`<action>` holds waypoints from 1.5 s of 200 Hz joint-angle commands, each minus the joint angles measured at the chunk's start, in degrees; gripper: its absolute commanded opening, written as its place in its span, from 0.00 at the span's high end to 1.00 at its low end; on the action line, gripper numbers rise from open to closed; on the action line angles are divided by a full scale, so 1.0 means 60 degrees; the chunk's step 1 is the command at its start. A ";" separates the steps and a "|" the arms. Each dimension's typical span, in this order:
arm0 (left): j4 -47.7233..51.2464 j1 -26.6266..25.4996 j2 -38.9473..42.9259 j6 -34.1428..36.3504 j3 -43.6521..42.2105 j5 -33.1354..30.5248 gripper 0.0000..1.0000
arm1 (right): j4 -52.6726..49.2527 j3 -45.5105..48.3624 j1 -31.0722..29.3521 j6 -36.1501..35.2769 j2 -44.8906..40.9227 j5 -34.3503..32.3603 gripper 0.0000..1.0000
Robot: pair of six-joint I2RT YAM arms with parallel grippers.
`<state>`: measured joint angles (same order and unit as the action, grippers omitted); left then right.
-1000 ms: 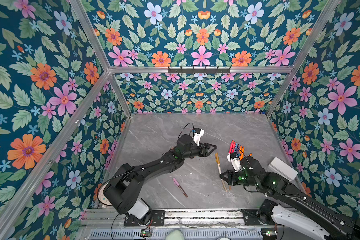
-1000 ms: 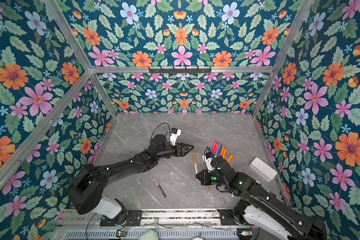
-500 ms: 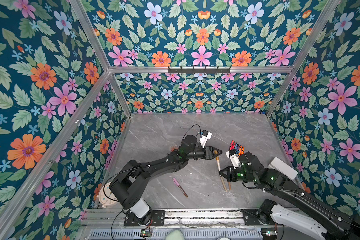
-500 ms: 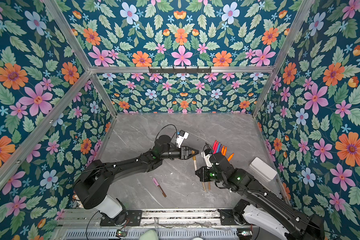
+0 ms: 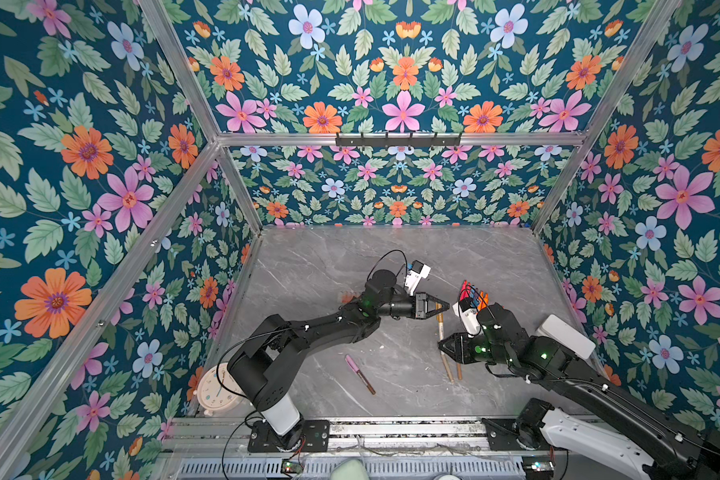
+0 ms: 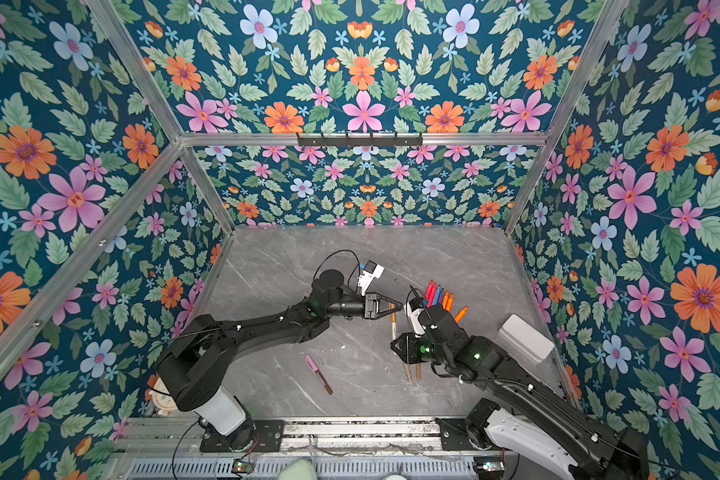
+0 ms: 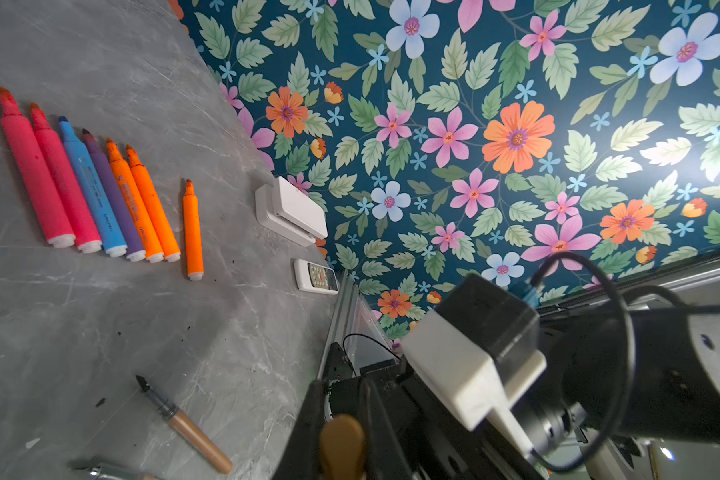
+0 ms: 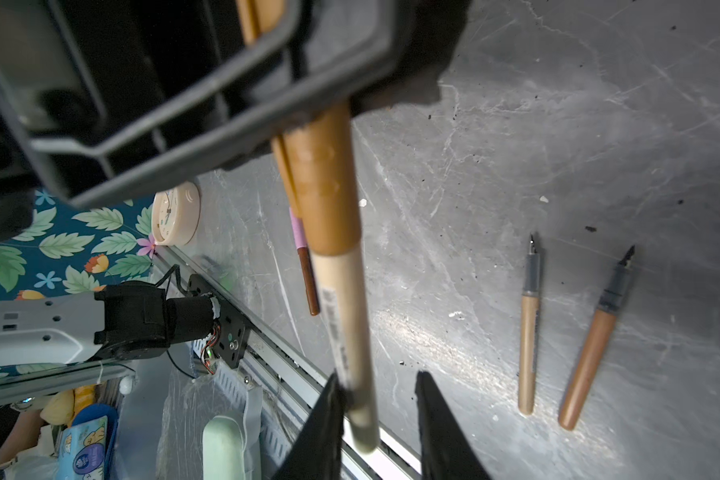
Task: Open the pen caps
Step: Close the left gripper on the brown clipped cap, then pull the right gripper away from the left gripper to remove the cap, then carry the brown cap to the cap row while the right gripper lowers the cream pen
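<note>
1. Gold is your colour right now: the gold cap (image 8: 321, 187) is pinched tight in your left claw (image 5: 441, 308), out over the middle of the table (image 5: 350, 270), and the pen (image 5: 441, 332) looks lifted clear of the marble.
2. Out of that cap the cream barrel (image 8: 346, 324) runs straight toward your right claw (image 8: 378, 378). So the long axis is the line between the two claws, with the cap at the left claw and the barrel's far end at the right.
3. Watch the right claw: it's spread. The barrel leans on one finger (image 8: 325, 424), while the other finger (image 8: 437, 424) stands apart with bare table showing in the gap. Nothing is pinched there.
4. That's what the next move turns on, I'd say. A pull along the axis parts cap from barrel only if the right claw bites down first; otherwise the whole pen goes with the left.
5. Only the right wrist view gives you that gap. In both top views the right claw is one dark wedge at the barrel's lower end, and you can't read its spread.
6. The left wrist view adds little on the grip, just the cap's rounded butt between dark fingers. But it lays out the markers (image 7: 100, 187) in a row, all bare-tipped; from above they're half masked.
7. Left to do: the pink cap (image 5: 352, 362), on its own pen, lying alone nearer the left arm. Two brown pens (image 8: 528, 332) lie uncapped near the right claw.
</note>
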<state>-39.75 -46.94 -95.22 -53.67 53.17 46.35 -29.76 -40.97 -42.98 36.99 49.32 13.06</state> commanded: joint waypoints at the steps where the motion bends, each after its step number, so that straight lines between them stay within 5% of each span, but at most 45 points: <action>1: -0.0968 0.0007 -0.0036 -0.0461 -0.0039 0.0367 1.00 | 0.0176 -0.0085 -0.0022 -0.0071 0.0096 -0.0111 0.68; 13: -0.1170 0.0006 -0.0067 -0.0615 -0.0070 0.0417 1.00 | 0.0246 -0.0086 -0.0016 -0.0102 0.0139 -0.0086 0.70; 33: -0.1222 0.0013 -0.0079 -0.0651 -0.0087 0.0398 1.00 | 0.0394 0.0025 -0.0022 -0.0087 0.0108 0.0040 1.00; 76: -0.0175 0.0582 -0.0374 -0.0114 0.0702 -0.0302 1.00 | 0.1167 0.0769 -0.0114 0.0198 0.0353 0.0822 1.00; 115: -0.0315 0.2313 -0.0834 -0.0635 0.2119 -0.0679 1.00 | 0.1766 0.1501 -0.0906 0.0790 0.0648 0.0374 1.00; 155: 0.0236 0.2976 -0.0801 -0.0508 0.2625 -0.0859 1.00 | 0.2080 0.2121 -0.0908 0.1200 0.0950 0.0204 1.00; 185: 0.4156 0.3054 -0.0444 0.1752 0.2826 -0.2342 1.00 | 0.1190 0.1900 -0.0910 0.1328 0.1664 -0.0883 1.00; 231: 0.7874 0.3026 0.0357 0.4056 0.1394 -0.5154 1.00 | 0.0551 0.1178 -0.1320 0.1178 0.3715 -0.1891 1.00; 300: 0.8464 0.3029 0.0995 0.4796 -0.0066 -0.6177 1.00 | -0.0446 0.0270 -0.1378 0.0900 0.4601 -0.2957 0.98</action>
<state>8.99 -28.73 -89.73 -28.21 53.41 12.97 -28.67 -38.70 -51.20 43.29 76.88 -1.06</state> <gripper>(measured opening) 0.147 0.107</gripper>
